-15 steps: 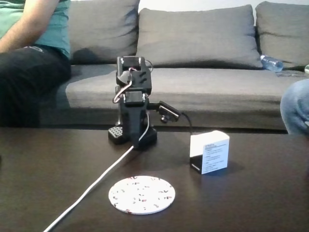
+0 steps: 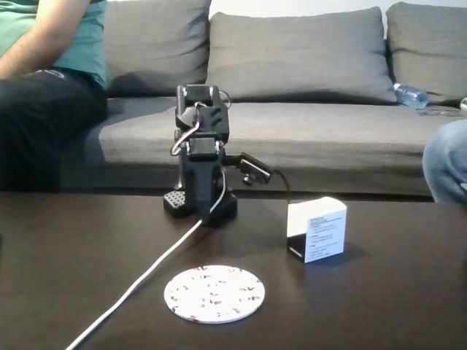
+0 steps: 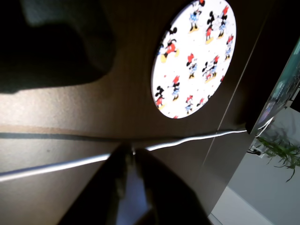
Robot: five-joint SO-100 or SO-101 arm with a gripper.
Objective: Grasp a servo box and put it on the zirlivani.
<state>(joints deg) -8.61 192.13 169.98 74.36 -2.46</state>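
So we see the black arm (image 2: 198, 157) folded up on its base toward the back of the dark surface (image 2: 379, 306) in the fixed view, well behind the zirlivani (image 2: 214, 293). That disc lies flat near the front edge of the surface, white with small red and dark marks; in the wrist view the zirlivani (image 3: 194, 56) shows cartoon mouse figures printed all over it. We place the servo box (image 2: 317, 229) to the right of the zirlivani and a bit further back in the fixed view, standing upright on the surface, well apart from the disc and apart from the arm, its printed-text face toward the camera and a black side on its left. A white cable (image 2: 149, 270) runs from the arm base down past the left side of the zirlivani to the front edge, not touching the disc; in the wrist view the same cable (image 3: 187, 139) crosses the frame just below the disc. The fingers (image 3: 132, 152) come in from the bottom of the wrist view, tips together with only a sliver between them, holding nothing, sitting over the cable. Behind the surface we see a grey sofa (image 2: 306, 131) with a person (image 2: 44, 87) seated at its left end and a plastic bottle (image 2: 410, 95) lying on its right.
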